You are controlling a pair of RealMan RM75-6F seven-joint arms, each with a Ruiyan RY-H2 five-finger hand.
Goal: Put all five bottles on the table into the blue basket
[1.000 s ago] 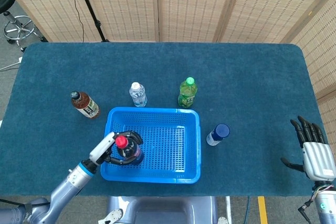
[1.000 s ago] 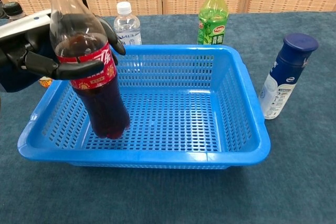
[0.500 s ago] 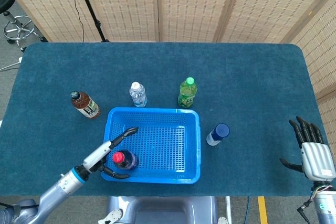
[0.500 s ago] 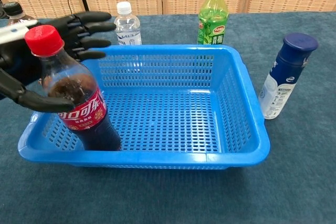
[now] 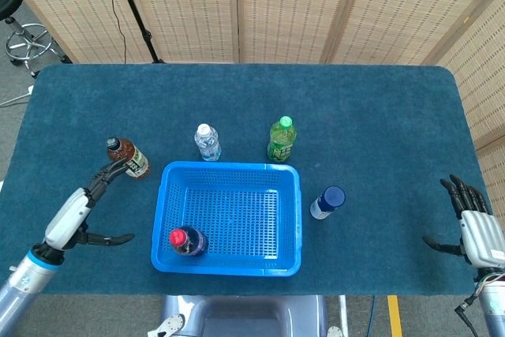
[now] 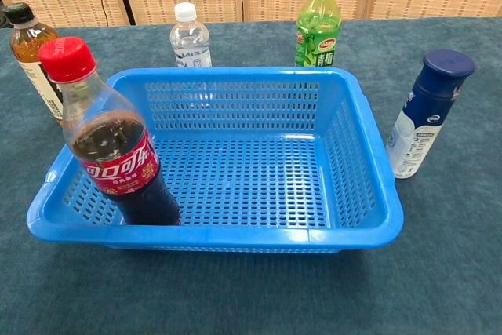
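A red-capped cola bottle point(image 5: 186, 240) point(image 6: 118, 147) stands upright in the front left corner of the blue basket point(image 5: 288, 219) point(image 6: 369, 162). Around the basket stand a brown tea bottle point(image 5: 128, 157) point(image 6: 33, 56), a small clear water bottle point(image 5: 207, 142) point(image 6: 190, 37), a green bottle point(image 5: 282, 139) point(image 6: 318, 23) and a white bottle with a dark blue cap point(image 5: 327, 202) point(image 6: 427, 114). My left hand point(image 5: 75, 212) is open, fingers spread, left of the basket and just short of the tea bottle. My right hand point(image 5: 477, 230) is open at the table's right edge. Neither hand shows in the chest view.
Woven folding screens stand behind the table. A stool point(image 5: 28, 41) and a stand pole point(image 5: 134, 9) are at the back left. Dark blue cloth covers the table point(image 5: 379, 116).
My left hand let go of the cola bottle, which now stands in the basket, and drew back to the left out of the basket. The right hand shifted slightly lower.
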